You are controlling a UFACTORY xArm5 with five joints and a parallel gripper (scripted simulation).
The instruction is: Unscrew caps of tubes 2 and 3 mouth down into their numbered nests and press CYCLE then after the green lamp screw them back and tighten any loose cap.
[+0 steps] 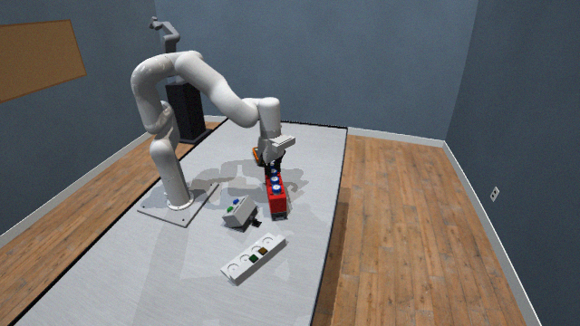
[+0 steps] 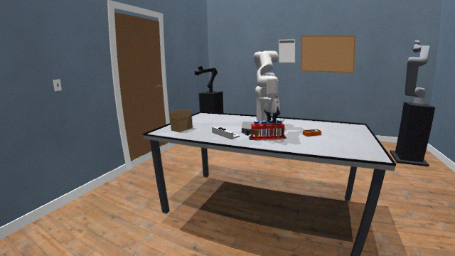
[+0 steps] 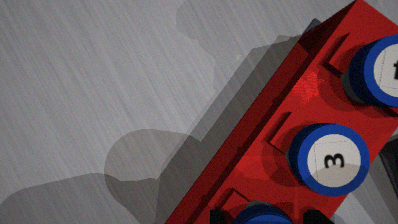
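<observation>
The red decapping station [image 1: 276, 192] stands mid-table with blue caps on its tubes. In the wrist view the red rack [image 3: 300, 125] runs diagonally. Cap 3 [image 3: 332, 160] and cap 4 [image 3: 380, 67] sit on their tubes. A third blue cap, in tube 2's place [image 3: 265, 216], shows at the bottom edge between my dark fingertips. My gripper [image 3: 265, 217] stands around it, part open, with small gaps on both sides. It also shows in the top view [image 1: 273, 167], low over the rack's far end. The white cap tray [image 1: 254, 258] has empty nests, with both lamps dark.
The grey key housing [image 1: 239, 212] with the blue key [image 1: 236, 201] and the green key [image 1: 229, 208] sits left of the rack. An orange device [image 2: 312, 132] lies beyond the rack. A cardboard box [image 2: 181, 120] stands at a far table corner.
</observation>
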